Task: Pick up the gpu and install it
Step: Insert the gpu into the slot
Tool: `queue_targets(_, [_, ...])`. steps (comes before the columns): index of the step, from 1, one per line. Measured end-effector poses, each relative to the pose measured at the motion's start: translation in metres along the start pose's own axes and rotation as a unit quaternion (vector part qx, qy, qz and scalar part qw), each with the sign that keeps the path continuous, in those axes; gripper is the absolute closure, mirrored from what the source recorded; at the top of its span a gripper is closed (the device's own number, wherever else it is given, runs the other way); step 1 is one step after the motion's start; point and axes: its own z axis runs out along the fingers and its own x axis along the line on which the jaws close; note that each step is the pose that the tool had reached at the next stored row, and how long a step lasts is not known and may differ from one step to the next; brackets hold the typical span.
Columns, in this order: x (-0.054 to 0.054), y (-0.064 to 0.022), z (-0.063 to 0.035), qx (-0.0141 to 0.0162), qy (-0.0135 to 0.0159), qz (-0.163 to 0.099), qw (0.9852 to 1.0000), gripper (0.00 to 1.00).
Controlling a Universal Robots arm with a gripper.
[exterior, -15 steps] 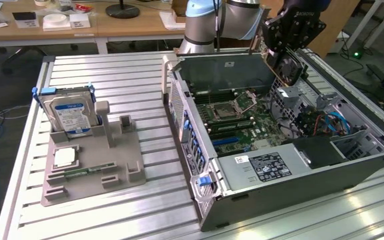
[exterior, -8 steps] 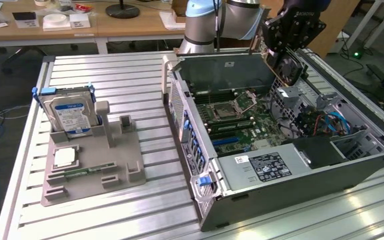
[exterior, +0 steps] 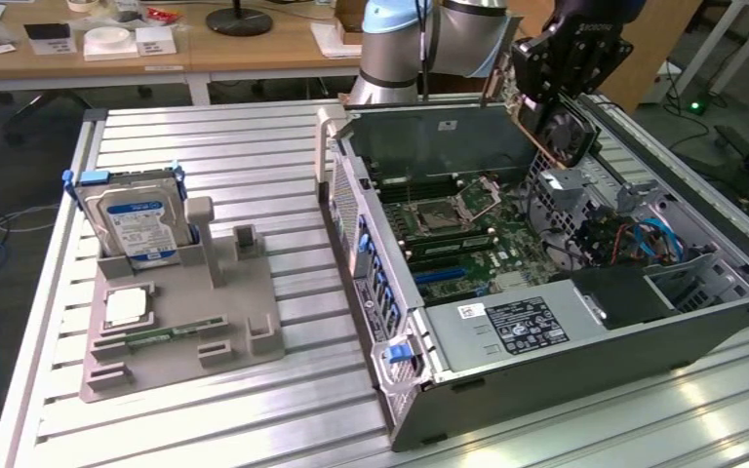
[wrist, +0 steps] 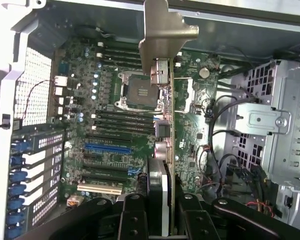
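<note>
The gpu (exterior: 566,132) hangs above the open computer case (exterior: 609,363), over its far right part in the exterior view, and my gripper (exterior: 546,96) is shut on its upper edge. It is a green card with a black fan cooler. In the wrist view the gpu (wrist: 166,125) appears edge-on, its silver end bracket (wrist: 164,30) pointing away from the camera. The card is clamped between my black fingers (wrist: 134,216). Below it lies the motherboard (wrist: 110,100) with its blue expansion slot (wrist: 107,148) and the empty processor socket (wrist: 140,92).
A grey parts fixture (exterior: 238,292) sits on the slatted table at the exterior view's left. It holds a hard drive (exterior: 140,219) with a blue-white label and a narrow memory stick (exterior: 167,334). Inside the case are a silver drive cage (wrist: 282,130) and loose cables (exterior: 642,239).
</note>
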Motion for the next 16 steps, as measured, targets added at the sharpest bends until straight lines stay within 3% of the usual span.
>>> queue_targets(8, [0.0008, -0.0008, 0.0000, -0.0002, 0.0010, -0.042, 0.9991, 0.72])
queue_targets(16, [0.0008, -0.0012, 0.0000, -0.0004, 0.0020, -0.084, 0.9964, 0.72])
